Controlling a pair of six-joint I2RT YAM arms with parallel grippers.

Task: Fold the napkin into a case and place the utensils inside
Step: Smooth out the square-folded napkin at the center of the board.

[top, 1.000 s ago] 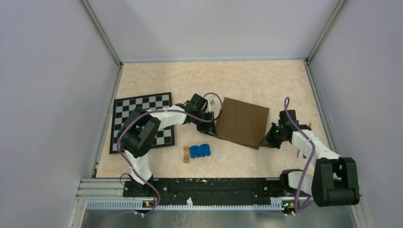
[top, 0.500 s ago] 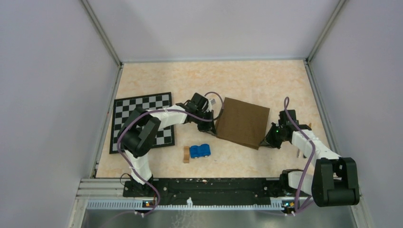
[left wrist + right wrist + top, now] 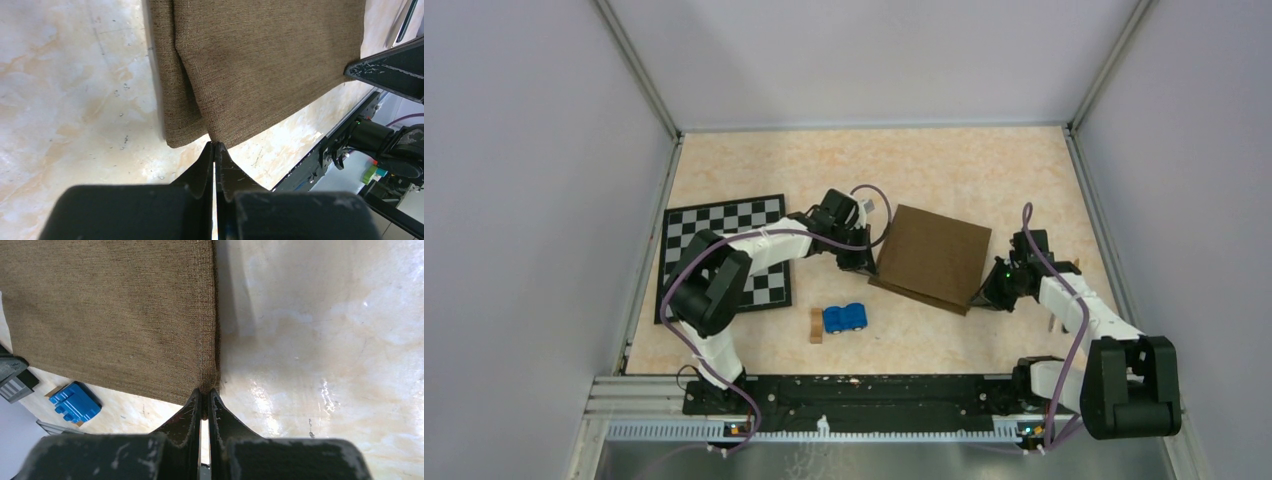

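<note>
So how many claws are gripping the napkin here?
2. The left claw pinches the near-left corner of the napkin; the right claw pinches its near-right corner.

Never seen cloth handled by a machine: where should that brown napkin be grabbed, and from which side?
At its two near corners, each approached low from outside the cloth. The napkin is thin and flat, so only its edges offer a pinch, and corners let the whole edge lift. The left gripper and right gripper pinch there.

napkin: dark brown | mat: black-white checks | toy car: blue | block: tan
</note>
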